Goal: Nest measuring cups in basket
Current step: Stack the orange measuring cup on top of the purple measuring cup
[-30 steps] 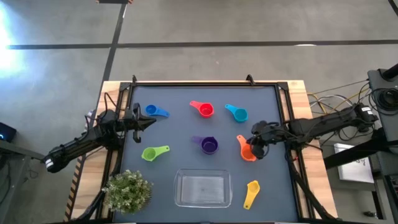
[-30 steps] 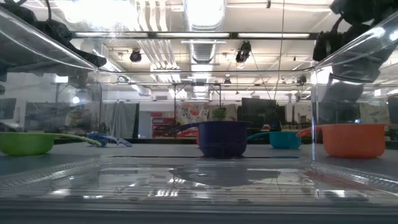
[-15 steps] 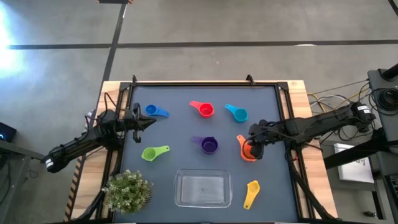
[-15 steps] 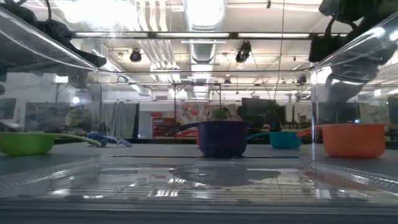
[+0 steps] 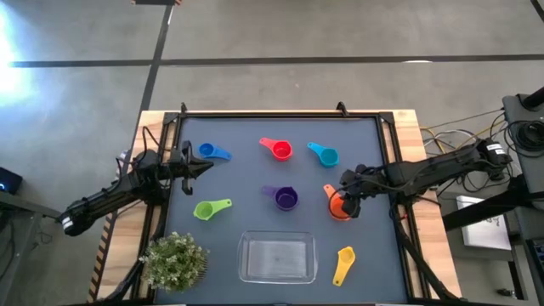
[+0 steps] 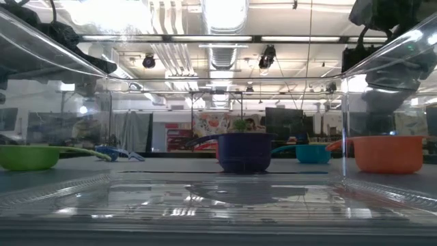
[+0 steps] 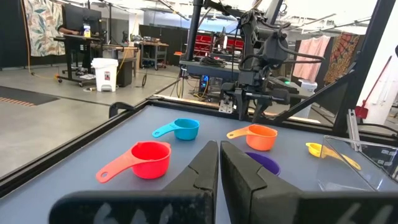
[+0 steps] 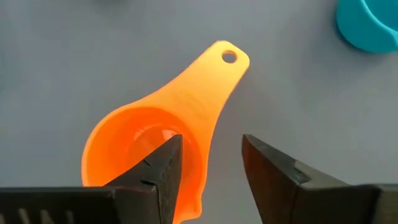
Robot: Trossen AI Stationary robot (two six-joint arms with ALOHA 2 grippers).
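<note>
Over the orange plastic measuring cup (image 5: 338, 206), on the right side of the dark blue table mat (image 5: 246, 174), the right gripper (image 5: 349, 204) is hovering with its two dark fingers parted. Seen from the right wrist, one finger (image 8: 163, 168) is standing over the cup's bowl and the other is sitting just outside the rim beside the handle, so the rim is lying between them; the fingers are spread and not clamping it. The cup's short handle, with a small hole at its end, is pointing away from the gripper toward the teal plastic measuring cup (image 5: 324, 154).

At the left edge of the mat the left gripper (image 5: 201, 167) is waiting with its fingers pressed together and holding nothing, near the blue plastic measuring cup (image 5: 212, 152).

The other cups are lying apart on the mat: the red-pink plastic measuring cup (image 5: 277, 149) toward the far edge, the purple plastic measuring cup (image 5: 284, 197) in the middle, the green plastic measuring cup (image 5: 209, 208) on the left, and the yellow plastic measuring cup (image 5: 343, 263) near the front right. The clear, see-through rectangular basket (image 5: 277, 257) with rounded corners is sitting at the front centre, between the yellow cup and a bushy green plant (image 5: 175, 261), and no cup is lying in it.
</note>
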